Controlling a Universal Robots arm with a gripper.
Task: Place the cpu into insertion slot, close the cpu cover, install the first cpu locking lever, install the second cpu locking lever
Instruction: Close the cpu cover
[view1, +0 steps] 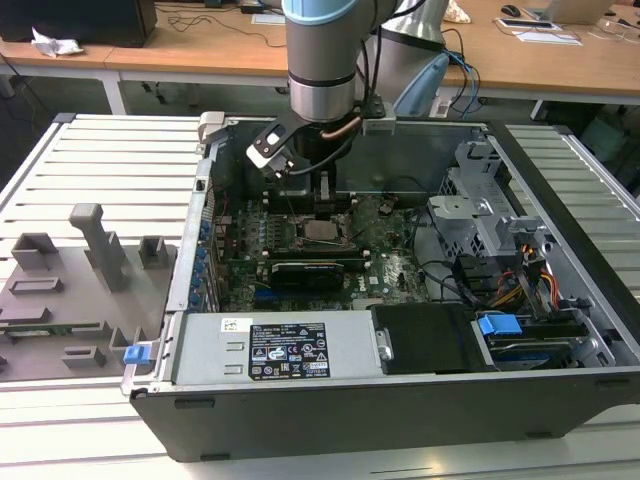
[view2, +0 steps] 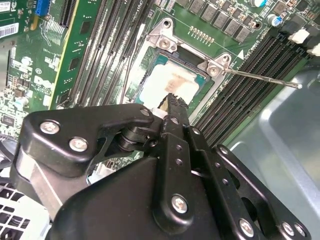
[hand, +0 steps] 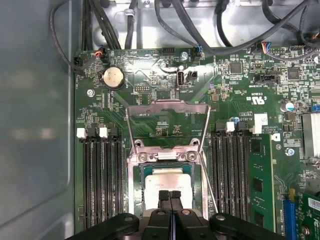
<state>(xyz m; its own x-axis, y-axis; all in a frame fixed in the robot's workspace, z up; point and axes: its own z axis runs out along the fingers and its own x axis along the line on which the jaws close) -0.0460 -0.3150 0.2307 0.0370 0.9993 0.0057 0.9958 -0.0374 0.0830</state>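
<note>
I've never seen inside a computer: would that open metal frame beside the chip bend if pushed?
Probably swings, not bends: the frame looks hinged by the chip. Thin bare outline, so likely light and warpable.

Gripper (hand: 170, 193) fills room over insertion slot (hand: 136, 175); cpu cover (hand: 167, 104) stands open, memory slots (hand: 102, 180) flank (both sides).

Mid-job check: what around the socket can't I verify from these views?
1. First wrist view: the near edge of the cpu is behind the shut gripper. Whether the two touch is unclear.
2. Second wrist view: the near half of the insertion slot is behind the gripper's body.
3. Exterior view: cpu seating is too small to judge, and the arm overhangs it.
</note>
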